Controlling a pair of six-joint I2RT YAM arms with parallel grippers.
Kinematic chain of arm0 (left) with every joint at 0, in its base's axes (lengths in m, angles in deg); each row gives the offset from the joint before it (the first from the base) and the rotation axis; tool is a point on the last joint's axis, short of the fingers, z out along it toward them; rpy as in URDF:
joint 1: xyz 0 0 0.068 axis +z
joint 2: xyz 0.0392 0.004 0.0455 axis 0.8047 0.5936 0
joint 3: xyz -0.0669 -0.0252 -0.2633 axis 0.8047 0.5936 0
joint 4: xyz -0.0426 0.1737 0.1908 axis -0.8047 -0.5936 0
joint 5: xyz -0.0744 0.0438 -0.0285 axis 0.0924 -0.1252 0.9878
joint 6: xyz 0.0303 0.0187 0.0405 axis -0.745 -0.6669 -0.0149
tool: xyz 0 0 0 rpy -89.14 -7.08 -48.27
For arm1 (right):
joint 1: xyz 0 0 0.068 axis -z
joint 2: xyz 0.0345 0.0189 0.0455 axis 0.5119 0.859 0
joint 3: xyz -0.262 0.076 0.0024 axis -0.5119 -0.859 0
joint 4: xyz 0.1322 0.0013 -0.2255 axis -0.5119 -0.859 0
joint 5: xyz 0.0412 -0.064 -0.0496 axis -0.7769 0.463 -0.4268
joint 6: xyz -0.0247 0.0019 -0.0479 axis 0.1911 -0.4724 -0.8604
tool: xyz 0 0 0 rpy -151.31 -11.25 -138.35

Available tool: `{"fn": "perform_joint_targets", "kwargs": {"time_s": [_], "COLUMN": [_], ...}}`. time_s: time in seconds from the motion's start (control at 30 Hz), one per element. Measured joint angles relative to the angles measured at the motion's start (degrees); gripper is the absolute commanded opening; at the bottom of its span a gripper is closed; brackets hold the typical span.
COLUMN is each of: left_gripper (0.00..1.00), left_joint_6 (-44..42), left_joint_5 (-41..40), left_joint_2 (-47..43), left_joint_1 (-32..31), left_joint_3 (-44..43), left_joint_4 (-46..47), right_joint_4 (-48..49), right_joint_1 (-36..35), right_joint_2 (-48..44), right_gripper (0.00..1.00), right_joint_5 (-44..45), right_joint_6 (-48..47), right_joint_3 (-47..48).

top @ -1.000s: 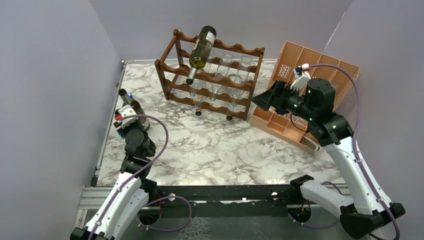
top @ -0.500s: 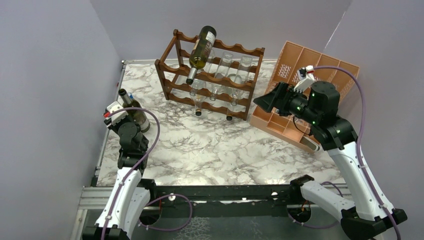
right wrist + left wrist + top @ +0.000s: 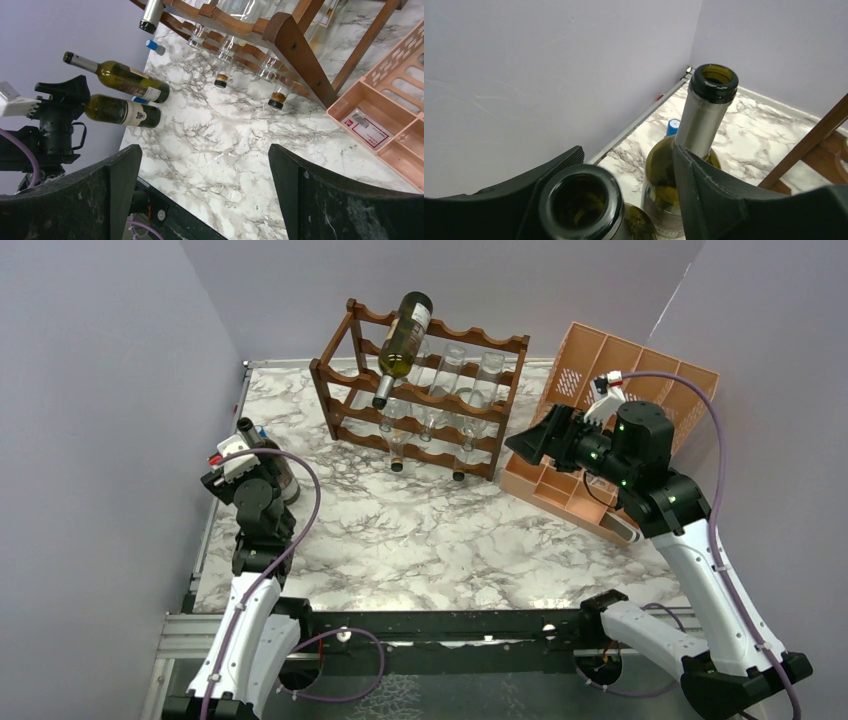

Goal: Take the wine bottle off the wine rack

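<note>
The dark brown wine rack (image 3: 420, 390) stands at the back of the marble table. A green wine bottle (image 3: 405, 335) lies tilted across its top tier, neck down; only that neck (image 3: 150, 12) shows in the right wrist view. Clear bottles fill the lower tiers. At the table's left edge two green bottles stand upright. My left gripper (image 3: 626, 155) is open around the mouth of the nearer one (image 3: 579, 200), whose rim lies by the left finger, apart from the right finger. The other bottle (image 3: 704, 115) stands just beyond. My right gripper (image 3: 204, 150) hovers open, holding nothing.
A peach-orange divided organiser (image 3: 620, 390) leans at the back right, right behind my right gripper (image 3: 530, 440). A small blue cap (image 3: 155, 47) lies on the table near the two standing bottles. Walls close in the left, back and right sides.
My left gripper's jaws have come apart off the standing bottle's neck, and the left arm has shifted left and back. The right arm barely moved.
</note>
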Motion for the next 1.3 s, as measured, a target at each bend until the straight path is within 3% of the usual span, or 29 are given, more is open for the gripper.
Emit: {"fn": "perform_joint_targets", "kwargs": {"time_s": [0.1,0.17,0.43,0.77,0.9,1.03,1.3], "left_gripper": [0.94,0.99,1.00,0.99,0.99,0.97,0.98], "left_joint_6": [1.2,2.7,9.9,12.1,10.7,7.0,4.0], "left_joint_5": [0.2,0.2,-3.5,-4.2,3.1,16.8,37.3], "left_joint_2": [-0.3,-0.7,-2.1,-5.1,-5.8,-4.3,14.7], "left_joint_1": [-0.3,-0.6,-1.8,-4.7,-5.9,-7.8,-9.2], "left_joint_3": [-1.7,-2.7,-9.1,-22.1,-25.1,-27.6,-45.1], "left_joint_4": [-2.4,-4.8,-15.2,-19.5,-18.4,-17.8,-24.9], "right_joint_4": [0.0,0.0,-0.5,-1.2,-1.3,-1.7,-4.5], "right_joint_1": [0.0,0.0,0.0,0.0,0.0,0.0,0.0], "right_joint_2": [0.1,0.1,0.4,1.6,2.8,4.4,5.4], "right_gripper": [1.00,0.99,1.00,0.99,0.99,1.00,1.00], "right_joint_5": [0.0,0.0,0.2,0.5,0.5,0.6,5.0], "right_joint_6": [-0.3,-0.5,-2.3,-2.6,-2.1,-1.0,3.9], "right_joint_3": [0.0,0.0,0.0,0.0,0.3,1.5,3.1]}}
